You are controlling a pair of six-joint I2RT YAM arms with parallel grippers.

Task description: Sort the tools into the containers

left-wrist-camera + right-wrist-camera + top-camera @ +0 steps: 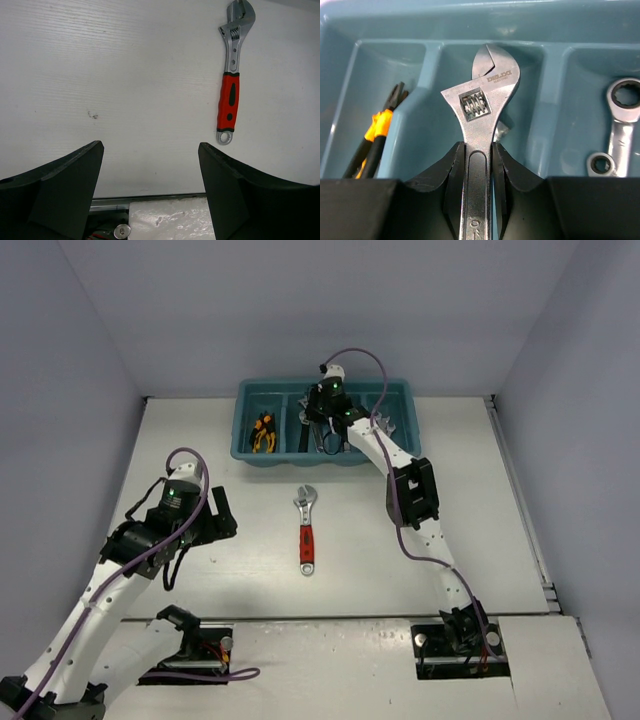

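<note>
right gripper: my jaws clench silver wrench over tray.
left gripper: my jaws apart, above table.

From above, the white right arm covers the middle of the teal-blue plastic compartment tray. The tools beneath it cannot be told apart, and the right jaws are hidden. In the right wrist view the silver adjustable wrench runs off the bottom edge between the right jaws, its handle end unseen. The black wrist body cuts off the orange-and-yellow-handled pliers on the left and the silver ring spanners on the right, which the right edge also clips. In the left wrist view the left jaws run off the bottom edge, and the top edge clips the head of the red-handled adjustable wrench.
</note>
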